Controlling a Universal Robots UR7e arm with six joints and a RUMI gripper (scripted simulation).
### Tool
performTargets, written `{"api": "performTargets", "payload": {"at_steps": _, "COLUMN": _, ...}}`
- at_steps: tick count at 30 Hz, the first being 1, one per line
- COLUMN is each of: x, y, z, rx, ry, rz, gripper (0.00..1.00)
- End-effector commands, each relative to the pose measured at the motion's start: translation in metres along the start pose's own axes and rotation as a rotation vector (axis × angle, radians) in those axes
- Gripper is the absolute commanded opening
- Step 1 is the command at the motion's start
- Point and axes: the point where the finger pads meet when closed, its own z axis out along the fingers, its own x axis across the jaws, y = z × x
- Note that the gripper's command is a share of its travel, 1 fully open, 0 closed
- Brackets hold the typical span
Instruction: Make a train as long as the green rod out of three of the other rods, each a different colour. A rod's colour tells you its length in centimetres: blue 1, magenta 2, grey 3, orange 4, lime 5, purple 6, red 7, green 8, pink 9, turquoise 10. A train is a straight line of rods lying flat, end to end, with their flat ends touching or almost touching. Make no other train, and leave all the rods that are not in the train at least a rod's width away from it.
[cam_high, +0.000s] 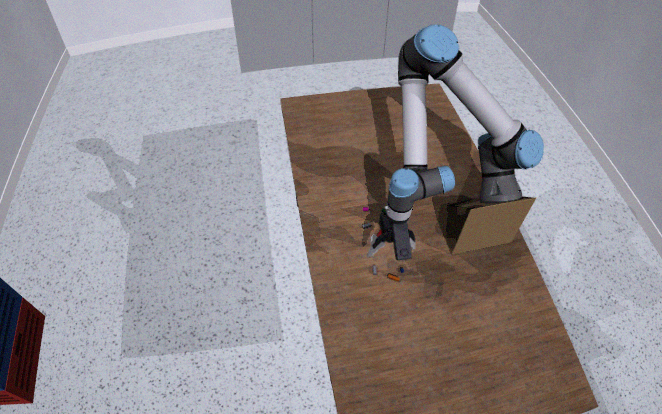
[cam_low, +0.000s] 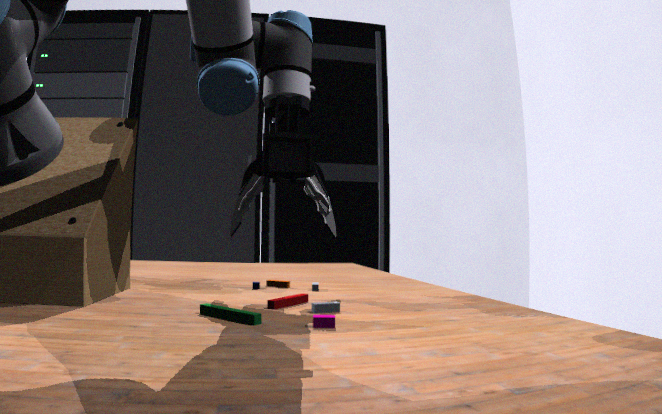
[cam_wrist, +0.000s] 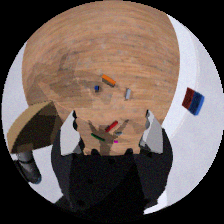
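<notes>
My gripper (cam_high: 391, 249) (cam_low: 284, 235) (cam_wrist: 111, 110) is open and empty, high above the rods. The green rod (cam_low: 230, 314) (cam_wrist: 98, 137) lies apart from the red rod (cam_low: 288, 301) (cam_wrist: 111, 126), which lies slanted. A grey rod (cam_high: 366, 226) (cam_low: 325, 307) (cam_wrist: 118, 133) lies beside the red one, near the magenta rod (cam_high: 365, 209) (cam_low: 324, 321) (cam_wrist: 116, 141). A second grey rod (cam_high: 374, 270) (cam_low: 315, 287) (cam_wrist: 128, 94), the orange rod (cam_high: 393, 277) (cam_low: 278, 284) (cam_wrist: 108, 80) and the blue rod (cam_high: 401, 270) (cam_low: 256, 285) (cam_wrist: 97, 88) lie apart. The arm hides green in the top view.
The rods lie on a wooden table top (cam_high: 400, 350) (cam_low: 500, 360). The arm's brown base block (cam_high: 492, 225) (cam_low: 42, 270) stands at one side. A red and blue crate (cam_high: 25, 345) (cam_wrist: 193, 101) stands off the table.
</notes>
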Motion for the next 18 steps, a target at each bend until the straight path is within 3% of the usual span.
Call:
{"api": "performTargets", "payload": {"at_steps": 1, "x": -0.0012, "y": -0.0008, "z": 0.0001, "rx": 0.001, "ry": -0.001, "rz": -0.002, "gripper": 1.00}}
{"api": "performTargets", "payload": {"at_steps": 18, "x": -0.0009, "y": 0.0001, "z": 0.0001, "rx": 0.001, "ry": -0.001, "rz": 0.009, "gripper": 1.00}}
